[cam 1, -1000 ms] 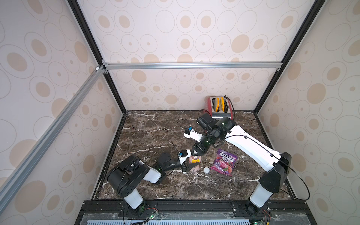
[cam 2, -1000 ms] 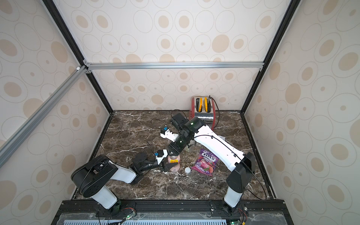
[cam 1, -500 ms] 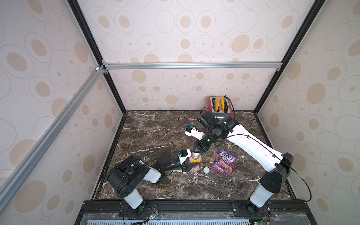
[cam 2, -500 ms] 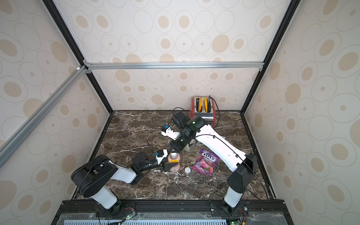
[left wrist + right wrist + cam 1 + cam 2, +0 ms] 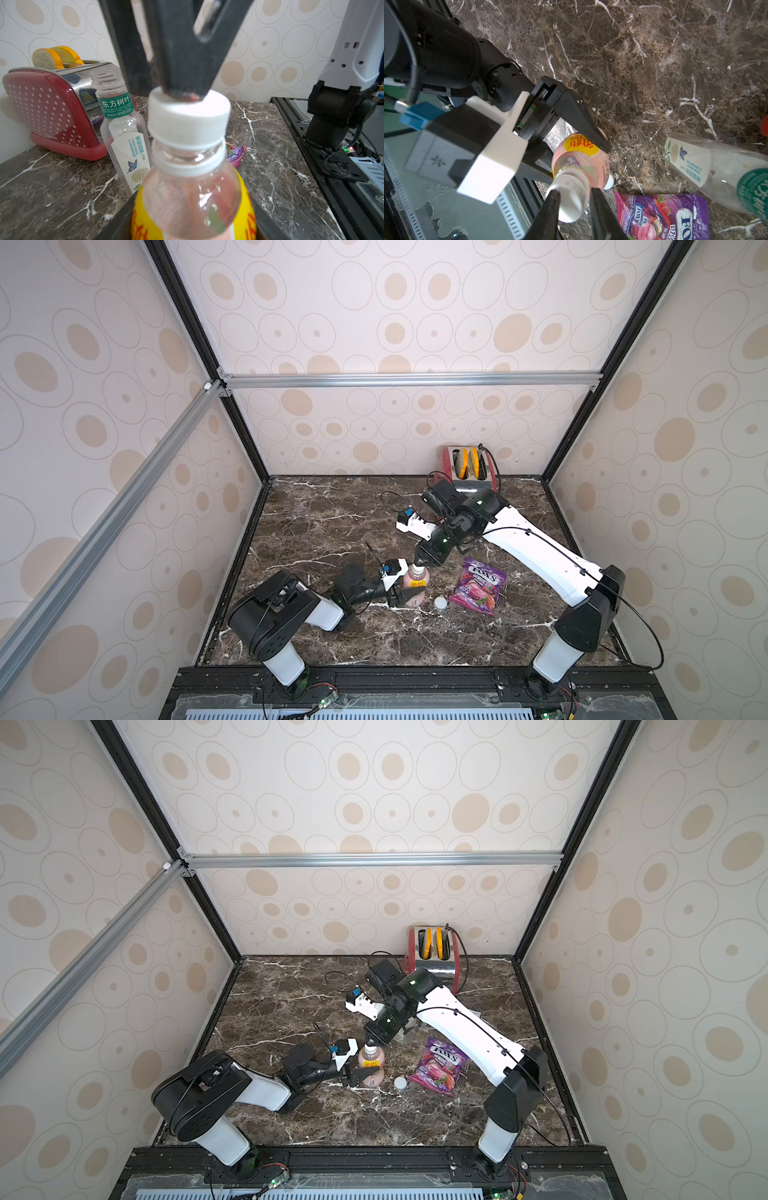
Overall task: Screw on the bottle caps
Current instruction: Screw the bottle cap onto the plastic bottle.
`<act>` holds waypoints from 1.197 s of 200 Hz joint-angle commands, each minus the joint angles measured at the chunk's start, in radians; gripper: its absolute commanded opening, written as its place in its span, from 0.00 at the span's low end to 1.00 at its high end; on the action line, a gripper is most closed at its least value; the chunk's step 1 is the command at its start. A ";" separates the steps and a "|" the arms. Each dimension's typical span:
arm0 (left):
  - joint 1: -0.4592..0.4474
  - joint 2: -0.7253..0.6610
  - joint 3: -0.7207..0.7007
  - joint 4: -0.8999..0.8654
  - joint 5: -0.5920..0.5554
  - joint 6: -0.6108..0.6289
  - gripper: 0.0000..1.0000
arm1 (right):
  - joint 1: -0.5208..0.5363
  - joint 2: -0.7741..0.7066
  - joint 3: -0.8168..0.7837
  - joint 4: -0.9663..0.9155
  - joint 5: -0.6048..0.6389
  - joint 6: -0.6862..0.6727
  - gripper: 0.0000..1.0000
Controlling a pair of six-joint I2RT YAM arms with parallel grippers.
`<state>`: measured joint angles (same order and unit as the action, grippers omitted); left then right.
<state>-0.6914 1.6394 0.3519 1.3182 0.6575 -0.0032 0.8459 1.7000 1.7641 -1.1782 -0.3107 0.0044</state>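
Right wrist view: the right gripper [image 5: 573, 191] has its two black fingers [image 5: 553, 207] at the top of the white cap [image 5: 571, 201]. It is not clamped on the cap. The cap sits on the neck of the pink bottle [image 5: 579, 166], which stands on the table [image 5: 654, 52]. The left gripper [image 5: 371, 1073] is closed around the fat part of that bottle, low down, and holds it upright.

I think the job now is to twist this cap down. A few things could go wrong. If the cap sits crooked on the neck, the grooves will not match and it will jam. I cannot tell from these views if it sits flat. The cap is small and smooth, so the fingers could slide round it and the cap would not turn. If the left gripper holds too softly, the whole bottle will spin with the cap. If it holds too hard, the soft bottle could squash and pink drink could come out, as the cap is likely not tight yet.

The other cap [image 5: 441, 603] lies on the table just beside the pink bottle, with the purple candy bag [image 5: 478, 587] next to it. A bump could make that cap roll away. The clear bottle [image 5: 124, 133] stands open near the red toaster [image 5: 52, 108]. A wide swing of the right arm could knock it over.
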 commanded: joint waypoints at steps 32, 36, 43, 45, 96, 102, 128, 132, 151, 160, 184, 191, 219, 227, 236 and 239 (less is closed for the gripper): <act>-0.016 0.001 0.014 -0.078 0.011 0.006 0.67 | -0.007 0.069 0.011 -0.098 0.021 0.017 0.27; -0.016 0.000 0.015 -0.081 0.012 0.008 0.67 | -0.007 0.068 0.013 -0.098 0.023 0.019 0.27; -0.017 -0.003 0.016 -0.089 0.014 0.012 0.67 | -0.010 0.069 0.017 -0.098 0.031 0.025 0.26; -0.018 -0.003 0.017 -0.092 0.014 0.015 0.67 | -0.011 0.069 0.017 -0.097 0.033 0.026 0.25; -0.023 -0.020 0.021 -0.135 -0.012 0.027 0.67 | -0.011 0.049 0.062 -0.087 0.053 0.028 0.25; -0.023 -0.020 0.022 -0.141 -0.017 0.023 0.67 | -0.005 0.036 0.067 -0.080 0.056 0.024 0.25; -0.024 -0.019 0.026 -0.148 -0.023 0.015 0.67 | 0.020 -0.030 0.069 -0.046 0.104 0.003 0.34; -0.024 -0.018 0.027 -0.148 -0.023 0.013 0.67 | 0.026 -0.040 0.062 -0.038 0.120 0.000 0.36; -0.023 -0.022 0.025 -0.146 -0.028 0.013 0.67 | 0.042 -0.083 0.016 0.003 0.172 -0.034 0.41; -0.023 -0.023 0.025 -0.148 -0.028 0.012 0.67 | 0.049 -0.105 -0.014 0.032 0.180 -0.051 0.45; -0.023 -0.023 0.025 -0.148 -0.025 0.009 0.67 | 0.065 -0.182 -0.122 0.153 0.177 -0.108 0.53; -0.023 -0.023 0.025 -0.147 -0.024 0.010 0.67 | 0.067 -0.204 -0.153 0.187 0.166 -0.122 0.57; -0.024 -0.025 0.025 -0.148 -0.023 0.012 0.67 | 0.070 -0.230 -0.207 0.237 0.159 -0.164 0.65; -0.024 -0.026 0.025 -0.149 -0.024 0.011 0.67 | 0.070 -0.220 -0.203 0.230 0.160 -0.173 0.65; -0.023 -0.026 0.026 -0.150 -0.022 0.010 0.67 | 0.072 -0.206 -0.201 0.223 0.160 -0.182 0.65; -0.023 -0.026 0.027 -0.149 -0.021 0.010 0.67 | 0.076 -0.202 -0.201 0.221 0.164 -0.183 0.65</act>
<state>-0.7029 1.6135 0.3676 1.2499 0.6369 0.0044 0.9096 1.4761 1.5711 -0.9932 -0.1547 -0.1295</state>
